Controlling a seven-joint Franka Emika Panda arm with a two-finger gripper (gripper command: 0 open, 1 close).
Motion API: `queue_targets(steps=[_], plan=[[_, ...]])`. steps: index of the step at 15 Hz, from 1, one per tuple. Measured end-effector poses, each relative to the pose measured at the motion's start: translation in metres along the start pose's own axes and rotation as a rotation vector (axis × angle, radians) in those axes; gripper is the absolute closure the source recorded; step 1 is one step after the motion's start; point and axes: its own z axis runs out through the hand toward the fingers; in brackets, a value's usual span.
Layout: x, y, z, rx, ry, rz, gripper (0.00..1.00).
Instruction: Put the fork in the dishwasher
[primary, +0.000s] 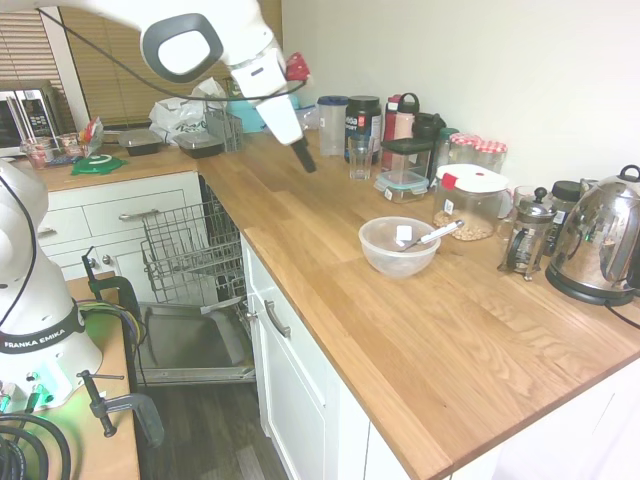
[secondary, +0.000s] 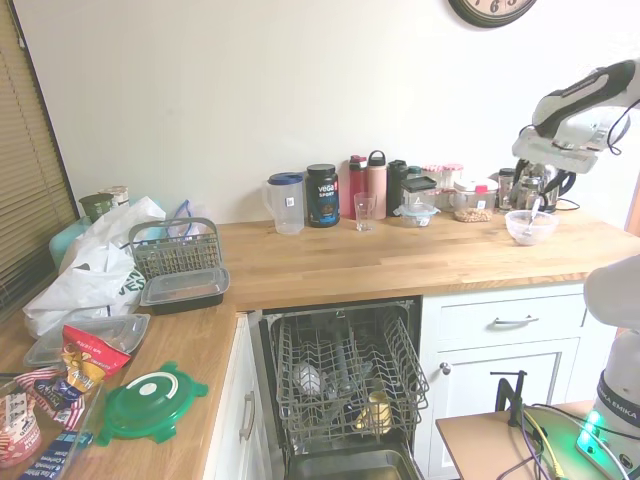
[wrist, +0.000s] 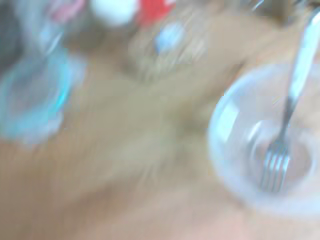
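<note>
The fork (primary: 432, 236) lay tines-down in the clear bowl (primary: 397, 247) on the wooden counter (primary: 420, 330), its handle resting on the rim toward the jars. The gripper (primary: 302, 156) hung in the air above the counter, well apart from the bowl and holding nothing; its fingers stood wide apart. The dishwasher (secondary: 345, 385) stood open with its wire rack (primary: 190, 250) pulled out. The wrist view, blurred, showed fork and bowl.

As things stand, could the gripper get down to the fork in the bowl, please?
Probably yes. The fork leans in the open clear bowl, handle over the rim, with nothing covering it. The gripper is raised above bare counter, and only jars, a French press and a kettle behind the bowl crowd that side.
</note>
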Motion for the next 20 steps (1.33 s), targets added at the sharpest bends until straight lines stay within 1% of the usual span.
queue_targets(steps=[2, 5, 7, 9, 11, 12, 15, 20], plan=[[0.037, -0.017, 0.030, -0.011, 0.017, 0.057, 0.00], [0.080, -0.039, 0.087, -0.069, 0.022, 0.109, 0.00], [0.108, -0.049, 0.126, -0.099, 0.041, 0.137, 0.00], [0.130, -0.061, 0.153, -0.113, 0.072, 0.151, 0.00], [0.139, -0.069, 0.168, -0.124, 0.096, 0.155, 0.00], [0.141, -0.072, 0.172, -0.129, 0.107, 0.151, 1.00], [0.142, -0.073, 0.182, -0.152, 0.127, 0.169, 1.00], [0.149, -0.065, 0.186, -0.177, 0.122, 0.193, 1.00]])
